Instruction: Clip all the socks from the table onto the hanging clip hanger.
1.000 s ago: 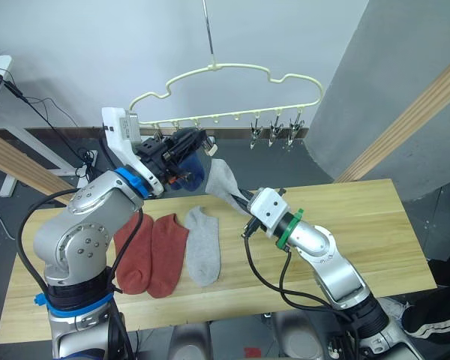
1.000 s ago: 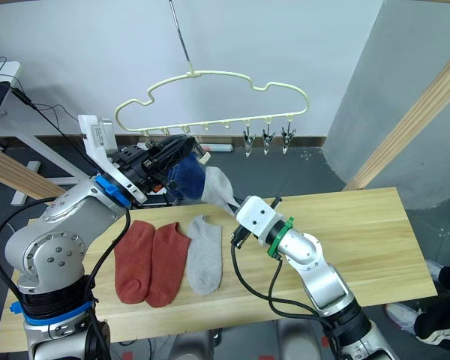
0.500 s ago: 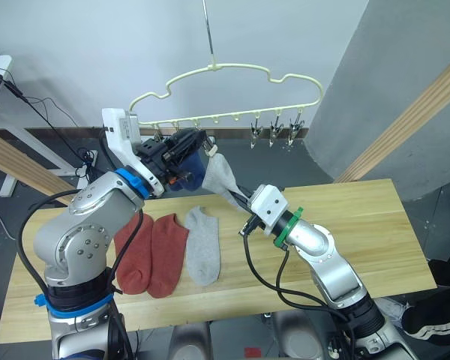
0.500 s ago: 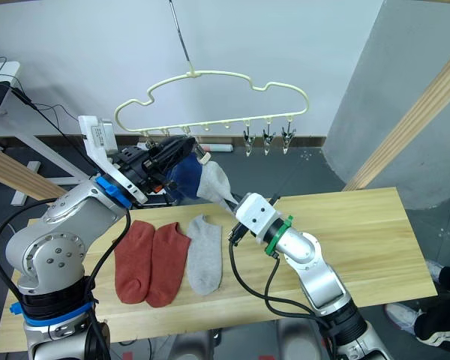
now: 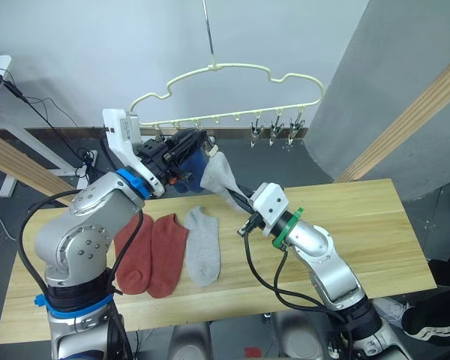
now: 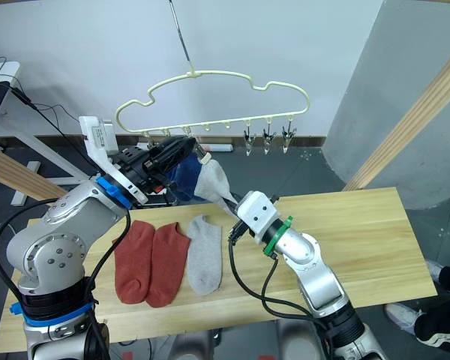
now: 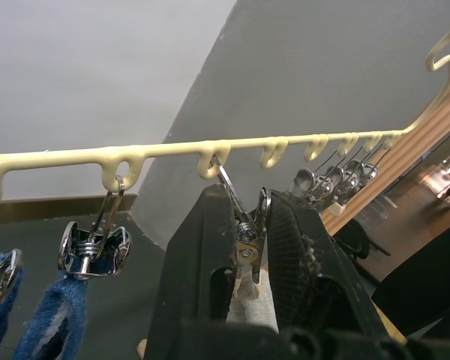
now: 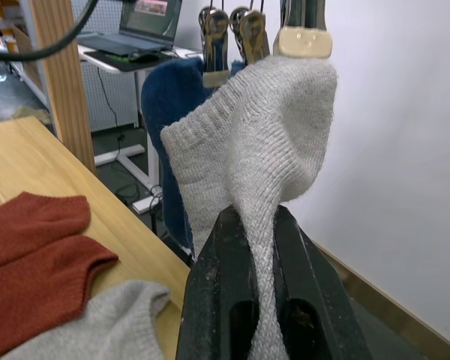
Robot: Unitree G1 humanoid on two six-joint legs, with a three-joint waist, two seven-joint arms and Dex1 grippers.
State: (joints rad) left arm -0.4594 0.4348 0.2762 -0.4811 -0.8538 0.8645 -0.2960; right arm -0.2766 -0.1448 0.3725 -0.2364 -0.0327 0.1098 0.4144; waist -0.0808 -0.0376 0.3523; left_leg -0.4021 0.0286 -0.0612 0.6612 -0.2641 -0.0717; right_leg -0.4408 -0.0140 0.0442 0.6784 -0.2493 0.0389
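Observation:
The pale yellow clip hanger (image 5: 225, 75) hangs above the table's (image 5: 360, 225) far edge. My left gripper (image 7: 246, 202) is shut on one of its metal clips (image 7: 244, 236), squeezing it. Blue socks (image 5: 189, 163) hang from the clips beside it. My right gripper (image 8: 259, 221) is shut on a light grey sock (image 8: 255, 135) and holds its cuff up against that squeezed clip. Two rust-red socks (image 5: 150, 251) and a second grey sock (image 5: 202, 247) lie flat on the table's left half.
Three free clips (image 5: 276, 131) hang at the hanger's right end. A wooden beam (image 5: 405, 120) leans at the right and another (image 5: 15, 161) at the left. A person's leg (image 5: 435, 307) is at the lower right. Cables loop under both arms.
My right gripper has lifted the grey sock a little higher, bringing its cuff closer to the clip held by the left gripper. The left arm has stayed put.

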